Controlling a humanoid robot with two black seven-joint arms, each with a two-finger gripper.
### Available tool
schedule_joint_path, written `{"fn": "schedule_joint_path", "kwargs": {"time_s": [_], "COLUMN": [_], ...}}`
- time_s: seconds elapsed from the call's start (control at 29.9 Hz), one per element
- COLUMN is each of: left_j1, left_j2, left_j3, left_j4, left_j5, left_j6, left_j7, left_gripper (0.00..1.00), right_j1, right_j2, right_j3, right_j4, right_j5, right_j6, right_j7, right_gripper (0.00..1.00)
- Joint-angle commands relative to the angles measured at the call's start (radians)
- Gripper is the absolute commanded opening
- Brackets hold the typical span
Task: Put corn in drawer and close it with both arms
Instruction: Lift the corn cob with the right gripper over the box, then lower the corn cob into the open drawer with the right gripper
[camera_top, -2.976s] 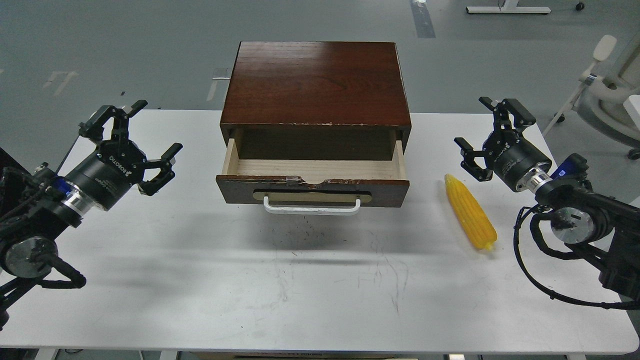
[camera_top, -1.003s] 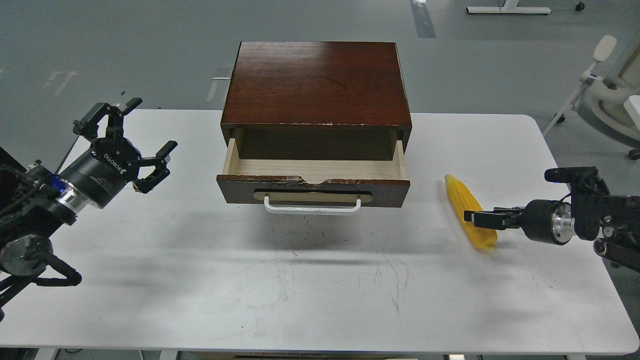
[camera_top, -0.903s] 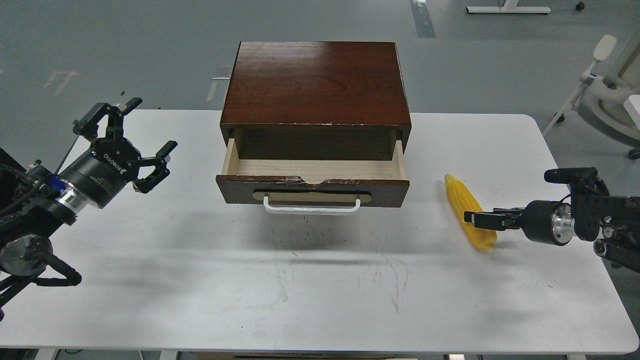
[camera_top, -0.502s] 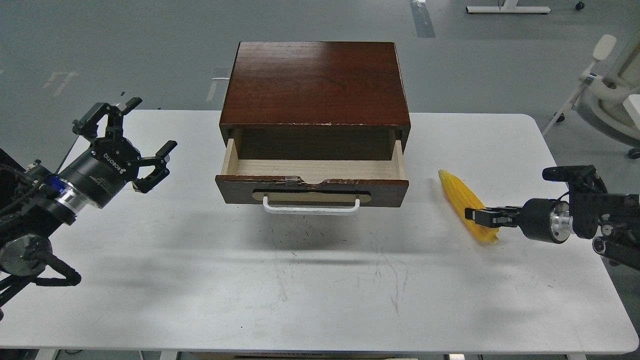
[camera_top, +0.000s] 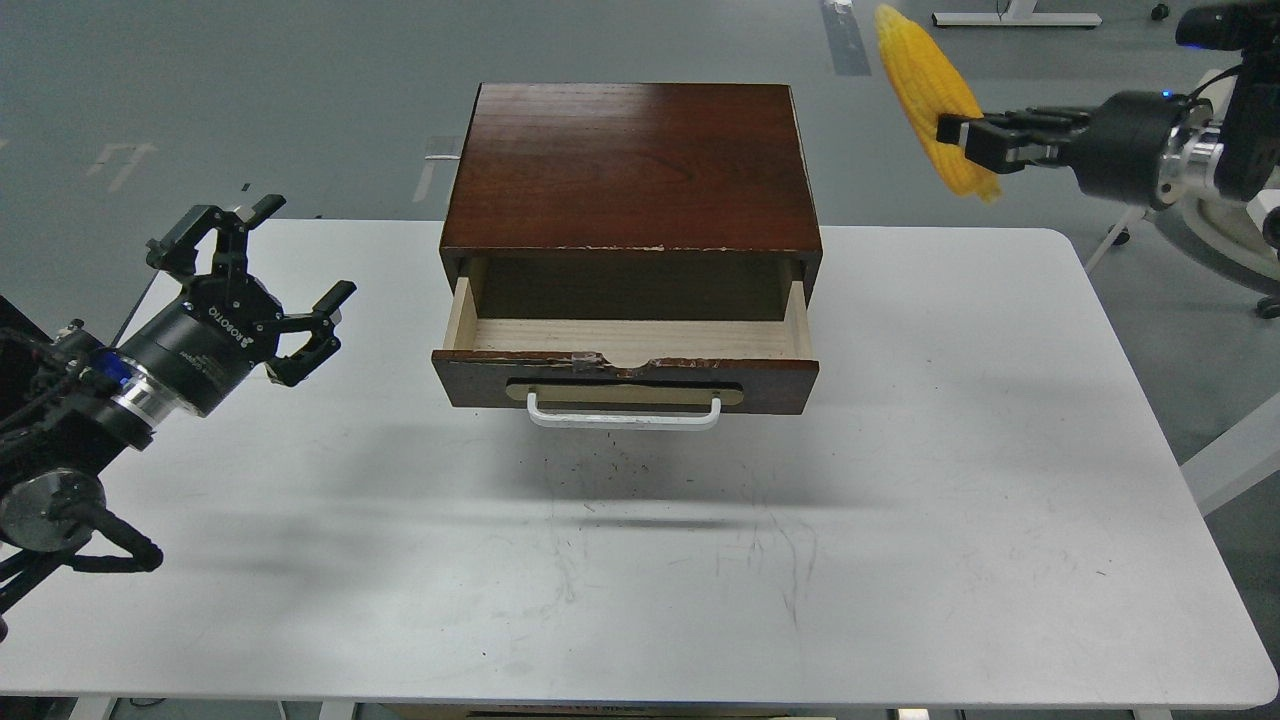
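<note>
The yellow corn (camera_top: 925, 75) hangs high in the air at the upper right, right of the cabinet. My right gripper (camera_top: 958, 135) is shut on its lower half, coming in from the right. The drawer (camera_top: 626, 378) stands pulled open at the cabinet's front, with a dark front, a white bar handle (camera_top: 624, 412) and a pale wood inside that holds nothing. My left gripper (camera_top: 262, 268) is open and empty, above the table to the left of the drawer.
The dark brown cabinet (camera_top: 634, 165) sits at the back middle of the white table (camera_top: 640, 560). An office chair (camera_top: 1225, 190) stands off the table at the far right, close behind my right arm.
</note>
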Motion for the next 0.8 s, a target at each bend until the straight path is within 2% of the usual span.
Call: {"fn": "schedule_joint_path", "kwargs": {"time_s": [0.0,0.17,0.23,0.37,0.77], "left_j1": [-0.001,-0.004,-0.004,-0.003,-0.003], "left_j2": [0.002,0.007,0.007,0.016,0.018], "left_j3": [0.000,-0.011,-0.017,-0.018,-0.018], "left_j4": [0.000,-0.003,-0.003,-0.003,-0.003], "left_j5": [0.000,0.000,0.000,0.000,0.000], "left_j6": [0.000,0.000,0.000,0.000,0.000], "left_j7": [0.000,0.000,0.000,0.000,0.000], "left_gripper": [1.00,1.00,1.00,1.00,1.00], "right_j1": [0.156,0.228,0.234,0.262,0.224], "right_j2": [0.112,0.322,0.372,0.508,0.647], "right_j3": [-0.144,-0.240,-0.263,-0.368,-0.512], "right_j4": [0.054,0.068,0.066,0.052,-0.029], "right_j5": [-0.003,-0.015,-0.027,-0.098,-0.142], "right_j6": [-0.005,-0.034,-0.058,-0.164,-0.299], "right_j7": [0.000,0.000,0.000,0.000,0.000], "right_gripper": [0.05,0.05,0.05,0.05,0.05]}}
